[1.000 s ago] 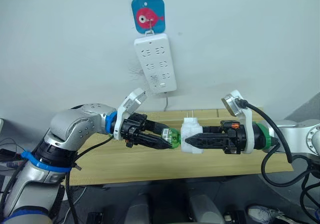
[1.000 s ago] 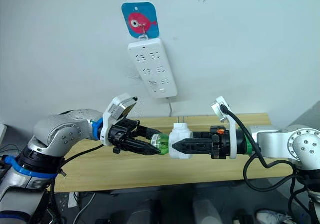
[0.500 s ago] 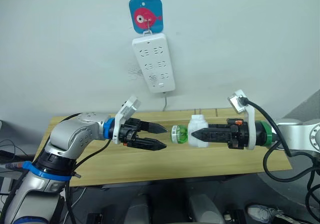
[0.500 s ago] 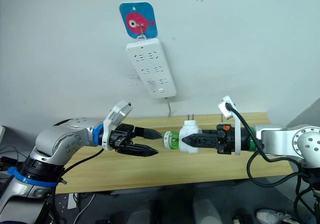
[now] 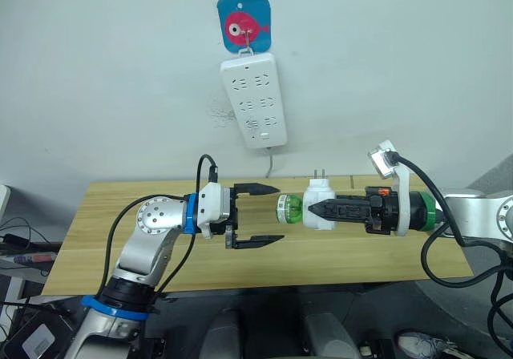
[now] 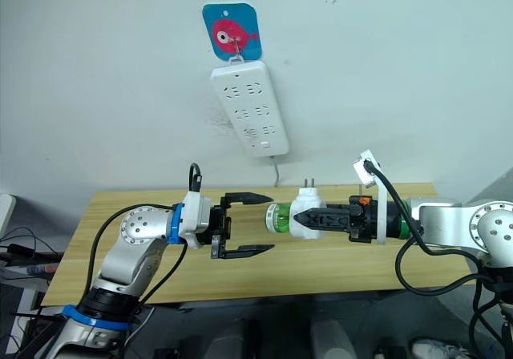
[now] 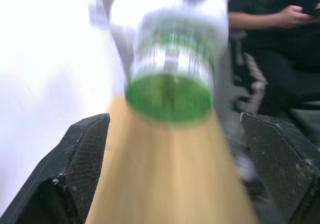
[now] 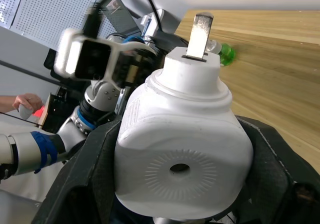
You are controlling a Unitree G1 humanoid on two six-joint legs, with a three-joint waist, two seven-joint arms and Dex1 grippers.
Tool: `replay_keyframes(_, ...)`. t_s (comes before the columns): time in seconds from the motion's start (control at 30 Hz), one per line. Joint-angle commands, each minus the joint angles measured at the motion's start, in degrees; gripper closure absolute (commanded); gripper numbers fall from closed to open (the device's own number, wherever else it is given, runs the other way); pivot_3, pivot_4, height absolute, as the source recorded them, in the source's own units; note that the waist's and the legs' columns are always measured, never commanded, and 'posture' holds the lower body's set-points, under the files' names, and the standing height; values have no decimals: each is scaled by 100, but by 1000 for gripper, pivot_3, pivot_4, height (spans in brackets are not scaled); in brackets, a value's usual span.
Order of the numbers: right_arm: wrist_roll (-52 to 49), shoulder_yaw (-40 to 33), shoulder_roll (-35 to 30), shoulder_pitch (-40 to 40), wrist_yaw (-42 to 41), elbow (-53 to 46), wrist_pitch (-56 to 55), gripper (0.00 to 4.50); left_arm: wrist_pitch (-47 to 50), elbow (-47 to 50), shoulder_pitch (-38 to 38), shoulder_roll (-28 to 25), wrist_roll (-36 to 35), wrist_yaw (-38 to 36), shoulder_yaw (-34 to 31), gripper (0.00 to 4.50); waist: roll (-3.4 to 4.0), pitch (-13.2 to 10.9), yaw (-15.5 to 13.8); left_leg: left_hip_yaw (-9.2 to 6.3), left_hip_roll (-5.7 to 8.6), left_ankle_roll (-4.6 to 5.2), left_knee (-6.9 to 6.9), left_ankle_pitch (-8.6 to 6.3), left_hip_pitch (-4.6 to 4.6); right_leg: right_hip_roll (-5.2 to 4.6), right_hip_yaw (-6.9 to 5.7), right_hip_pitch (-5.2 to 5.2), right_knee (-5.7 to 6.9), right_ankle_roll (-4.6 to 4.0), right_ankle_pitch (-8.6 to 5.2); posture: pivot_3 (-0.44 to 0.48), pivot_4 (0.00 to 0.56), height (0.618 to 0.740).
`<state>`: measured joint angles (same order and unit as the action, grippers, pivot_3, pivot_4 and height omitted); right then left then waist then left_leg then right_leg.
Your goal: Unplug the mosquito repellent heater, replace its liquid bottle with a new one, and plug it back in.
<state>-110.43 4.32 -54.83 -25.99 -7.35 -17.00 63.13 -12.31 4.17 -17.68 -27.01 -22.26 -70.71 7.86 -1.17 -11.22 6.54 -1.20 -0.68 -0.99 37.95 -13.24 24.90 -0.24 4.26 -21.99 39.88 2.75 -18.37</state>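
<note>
Heater: the mosquito repellent heater [image 5: 321, 204] is off the wall power strip [image 5: 254, 98] and held in the air above the wooden table [image 5: 120, 215], its 2 prongs [image 5: 318, 173] pointing up and its vent hole facing the right wrist camera.

Right gripper: the right gripper [image 5: 314, 208] is clamped on the heater's white body, fingers on either side of it.

Bottle: a green-based liquid bottle [image 5: 288, 209] sticks out of the heater toward the left arm; the left wrist view looks straight at its round green bottom [image 7: 170, 96].

Left gripper: the left gripper [image 5: 271, 213] has its 2 fingers spread wide and touches nothing, with the bottle's end just beside the fingertips.

Just changed: 1 second ago the left fingers were closed on the bottle right at the heater. Half a second ago they had let go and backed off. Now they are spread wider, with 1 finger above the other, lined up on the bottle again.

Meaning: this looks like a regrasp between turns while unscrewing, so the bottle swap is likely under way but unfinished.

Other: the green piece [image 8: 226, 53] in the right wrist view is another bottle, lying on the table beyond the heater. A seated person's hand [image 7: 290, 17] shows in the background.
</note>
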Motion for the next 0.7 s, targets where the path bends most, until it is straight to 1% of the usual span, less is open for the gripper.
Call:
replay_keyframes(0.03,-248,-161,-36,-51,-20,-88,-12,1461,-589,125,28,76,59,8,-75,54,0,0,1,0,-1,0,-1,0,0,2,-1,0,0,0,0,-186,182,740)
replay_keyframes(0.23,-257,-147,-26,-51,-18,-92,-6,1461,-832,22,-15,122,160,19,93,54,0,0,2,0,1,0,1,0,0,5,-2,1,1,0,0,-187,183,740)
replay_keyframes(0.33,-257,-146,-25,-50,-25,-95,0,1461,-871,-74,-84,179,239,68,171,607,0,0,2,-2,1,0,1,0,0,6,-4,1,1,0,0,-188,184,740)
replay_keyframes(0.5,-257,-144,-11,-54,-17,-109,-2,1461,-896,-217,-250,292,340,163,207,2062,0,0,4,-3,1,0,1,0,0,9,-5,2,0,1,0,-189,185,740)
replay_keyframes(0.53,-257,-144,-10,-55,-17,-108,-1,1461,-915,-234,-278,304,365,175,207,2176,0,0,4,-3,1,0,1,0,0,10,-5,2,1,1,0,-189,185,740)
replay_keyframes(0.7,-257,-148,7,-45,13,-136,-4,1461,-810,-194,-377,264,328,123,185,2179,0,0,5,-4,1,0,0,0,0,11,-6,2,1,1,0,-189,184,740)
